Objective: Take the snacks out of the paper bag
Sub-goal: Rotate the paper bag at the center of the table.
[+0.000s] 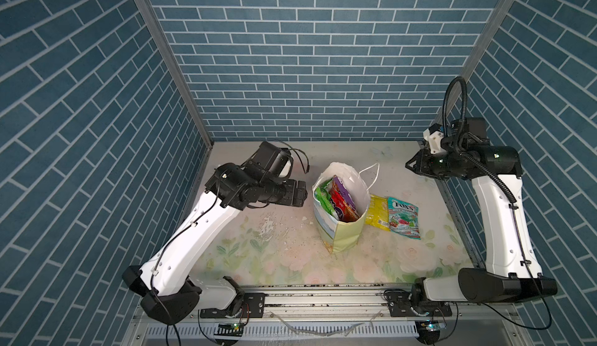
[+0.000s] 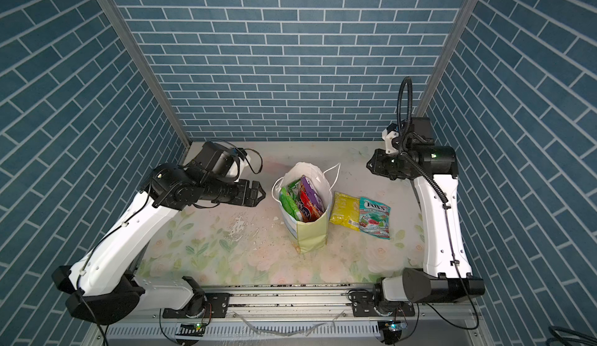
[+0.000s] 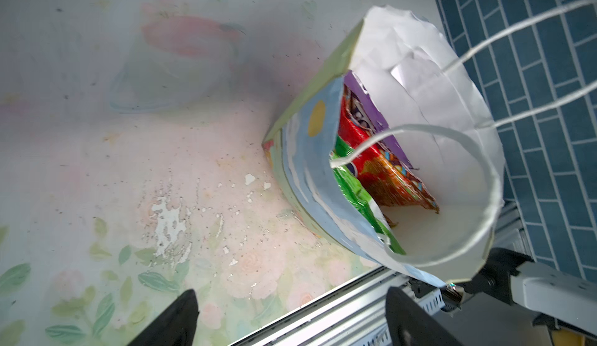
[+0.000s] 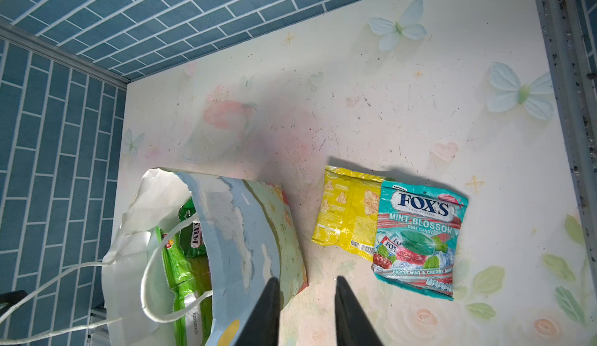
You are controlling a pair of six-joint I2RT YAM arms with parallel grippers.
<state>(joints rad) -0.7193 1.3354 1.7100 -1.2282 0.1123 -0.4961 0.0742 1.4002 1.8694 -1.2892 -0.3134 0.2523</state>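
The bag stands up on the table, near the middle. Its long way goes up and down, and its mouth points up. The mouth is open and stretched, long from the back wall toward the front rail. One white cord handle hangs out on the right arm's side.

Snacks are inside, standing on their edges with their tops up. A green pack is on the left arm's side. A red pack is in the middle, and a purple pack is behind it. In the right wrist view, a small green pack says FOX'S.

Two packs are out. They lie flat on the table, just beside the bag on the right arm's side. The yellow pack is closest to the bag. The teal pack lies next to it and covers its edge a bit. The teal pack's long way runs from back to front, and its top, with the name, points to the back wall.

The left claw is near the bag but not touching it. It points at the bag. Its fingers are wide apart and hold nothing.

The right claw is up near the far right corner, well apart from the bag. Its fingers have a small gap between them and hold nothing.
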